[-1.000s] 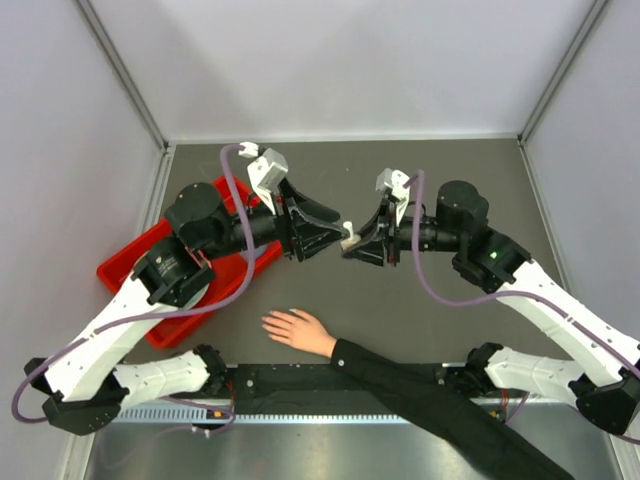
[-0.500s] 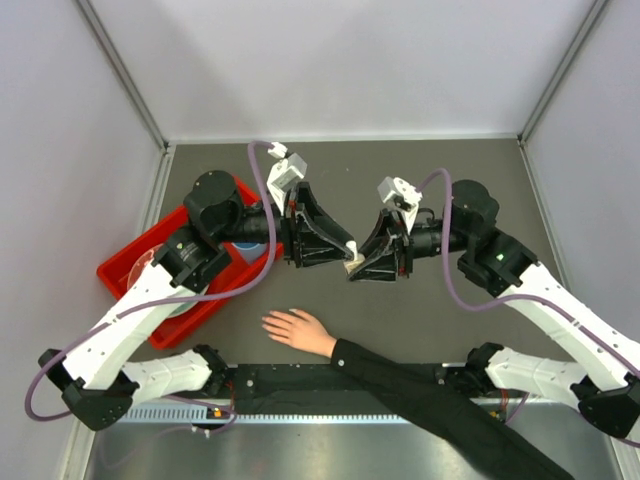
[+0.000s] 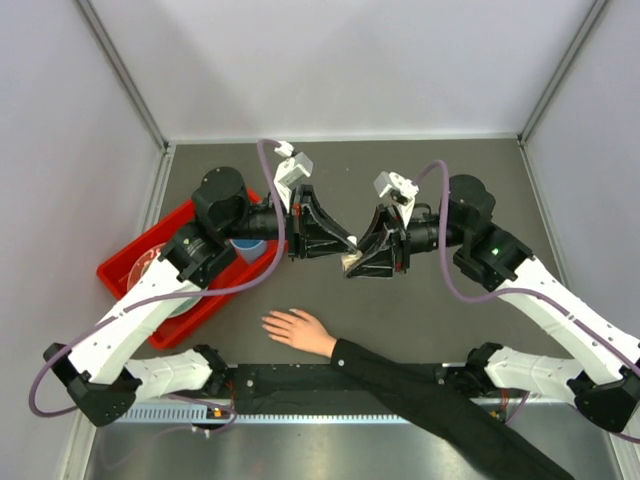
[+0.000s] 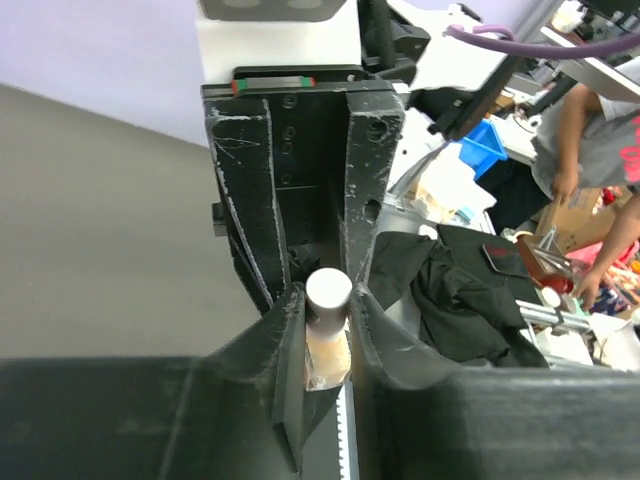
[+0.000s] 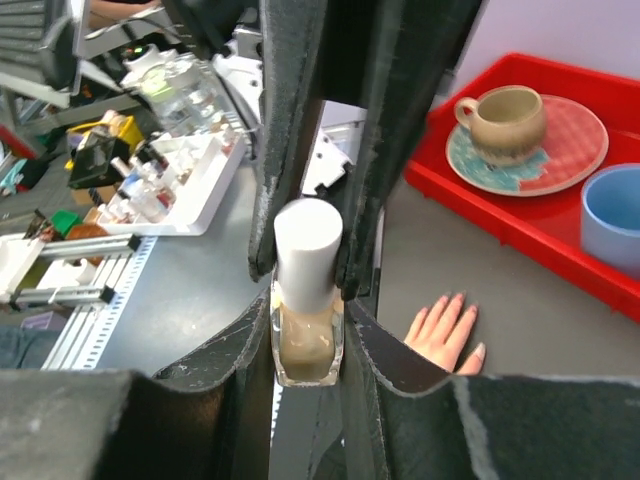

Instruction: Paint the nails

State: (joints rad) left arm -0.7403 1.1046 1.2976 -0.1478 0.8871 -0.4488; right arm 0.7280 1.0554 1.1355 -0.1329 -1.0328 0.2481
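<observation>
A small glass polish bottle [image 3: 351, 259] with a white cap hangs above the middle of the table, between both grippers. My right gripper [image 5: 306, 312] is shut on the glass body [image 5: 305, 348]. My left gripper [image 4: 328, 296] is shut on the cap [image 4: 328, 290], and its fingers [image 5: 362, 150] come down from the top of the right wrist view. Below them a flesh-toned hand [image 3: 299, 330] with a black sleeve [image 3: 420, 385] lies flat, fingers spread to the left. Its pale nails [image 5: 459, 298] show in the right wrist view.
A red tray [image 3: 128, 272] stands at the left, partly under my left arm. It holds a mug [image 5: 505, 122] on a patterned plate [image 5: 575, 130] and a blue cup [image 5: 612, 215]. Grey walls close off the back and both sides.
My left arm reached right to the bottle, and its open jaws shut on the cap. The right gripper kept its hold on the bottle and barely shifted.
</observation>
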